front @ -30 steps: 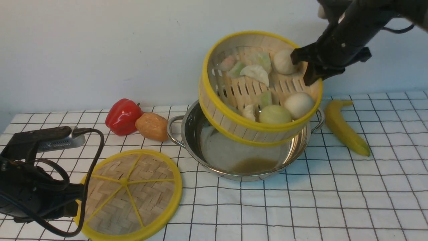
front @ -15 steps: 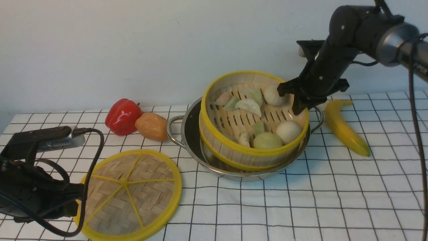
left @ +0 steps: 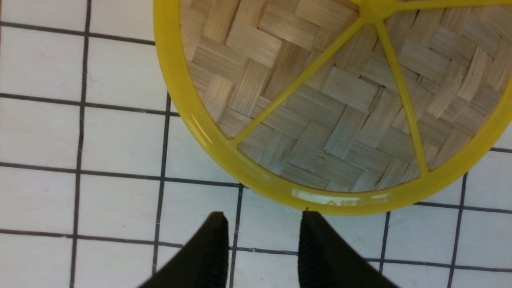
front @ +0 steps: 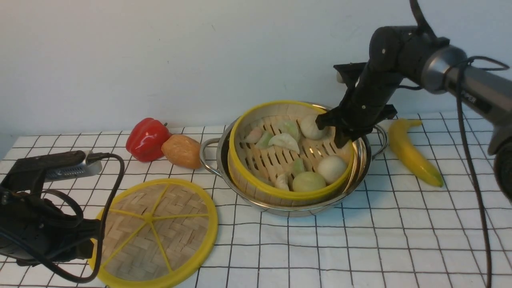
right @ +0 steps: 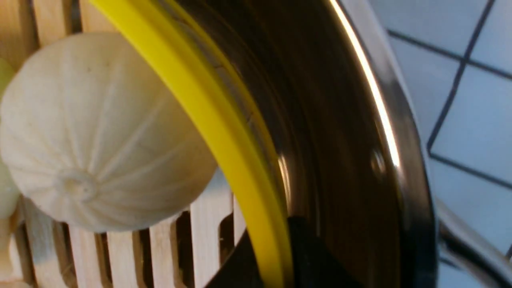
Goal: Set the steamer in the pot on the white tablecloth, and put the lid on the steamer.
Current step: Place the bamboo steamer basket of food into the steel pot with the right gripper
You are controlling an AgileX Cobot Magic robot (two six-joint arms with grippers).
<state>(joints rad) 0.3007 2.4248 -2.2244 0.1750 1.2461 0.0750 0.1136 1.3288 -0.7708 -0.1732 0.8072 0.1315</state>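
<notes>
Your right tool is pinched on the steamer rim, with the steamer down inside the pot. Check that it sits level, then release and rise straight. Your left tool, parted and empty, hovers just beside the lid.

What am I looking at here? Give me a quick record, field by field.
steamer: inside the pot, toy buns in it
lid: flat on the tablecloth, left of the pot, not yet on
right gripper: shut on the steamer's rim
left gripper: open, by the lid's edge
also there: red pepper, banana
</notes>
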